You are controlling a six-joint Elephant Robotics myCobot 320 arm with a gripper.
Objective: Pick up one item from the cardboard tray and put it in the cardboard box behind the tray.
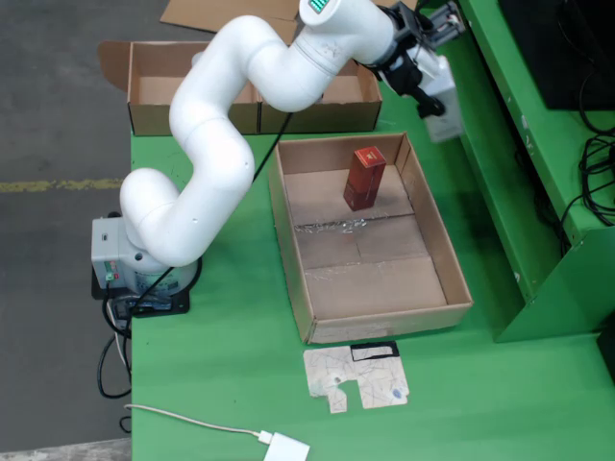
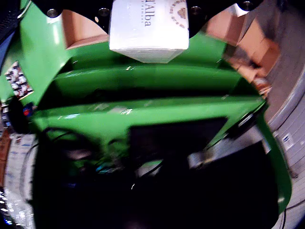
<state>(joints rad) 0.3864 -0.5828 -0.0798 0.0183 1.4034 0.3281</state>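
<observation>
In the overhead view my gripper (image 1: 424, 81) hangs at the top right, shut on a white box (image 1: 445, 108) held above the green table, right of the rear cardboard box (image 1: 154, 110) and beyond the tray's far right corner. The wrist view shows the same white box (image 2: 148, 28), printed with dark lettering, clamped at the top of the frame. The cardboard tray (image 1: 294, 252) lies mid-table. A red box (image 1: 364, 178) stands upright against its far wall. The rear box is open-topped, and my arm hides its middle part.
A flat cardboard scrap (image 1: 357, 376) lies in front of the tray. A white adapter with a cable (image 1: 286, 448) sits at the table's front edge. Green shelving (image 1: 538, 182) rises along the right side. The arm's base (image 1: 130, 261) stands left of the tray.
</observation>
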